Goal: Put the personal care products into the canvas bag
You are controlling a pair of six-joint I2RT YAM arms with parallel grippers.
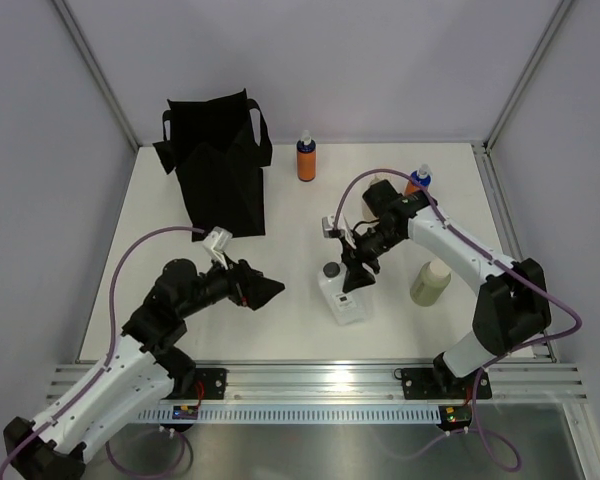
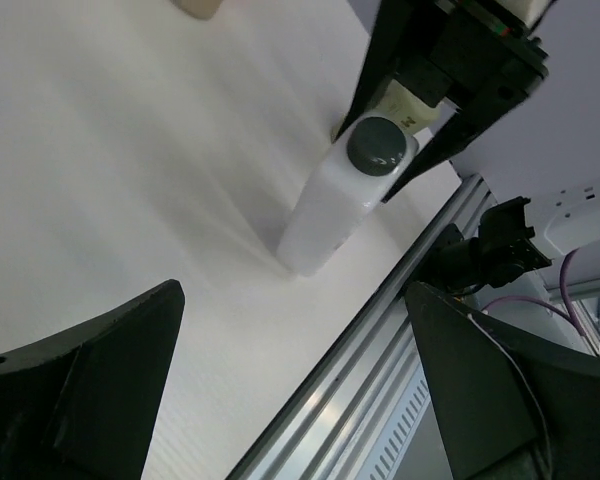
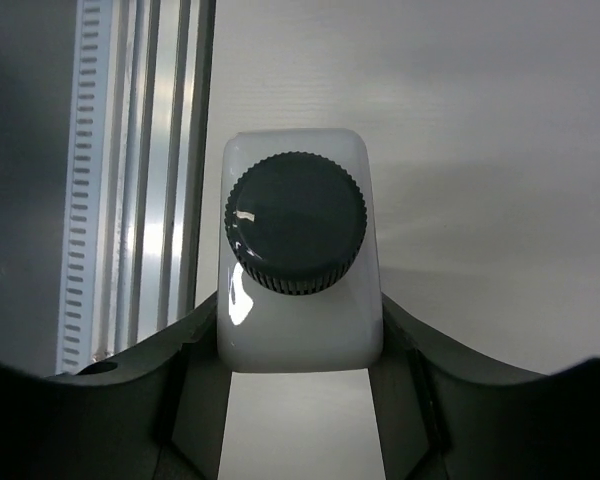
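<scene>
- Your right hand [image 3: 300,350] is clamped on the white bottle [image 1: 348,302], one finger on each broad side just below the grey cap [image 3: 296,222]. The flat shoulders probably give the pads a surer hold than the round, ribbed cap would.
- The bottle hangs tilted near the front rail [image 1: 310,385], and its base looks to be off the counter [image 1: 300,230]. I judge the grip made and the lift already begun.
- The canvas bag [image 1: 220,170] stands at the far left with its mouth up and its handles slumped outward. It is well apart from the bottle, so the carry has to go left and away from you, high enough to clear the rim.
- Your left hand [image 1: 265,287] has its fingers spread wide and holds nothing. It hovers between the bag and the bottle, facing the bottle. It may be waiting to steady the bag, but I cannot tell.
- On the counter, one orange bottle [image 1: 306,160] stands just right of the bag. A second orange bottle [image 1: 418,181] is half hidden behind your right arm, and the olive-green bottle [image 1: 430,283] is near the gripped one. The bag's inside is not visible.
</scene>
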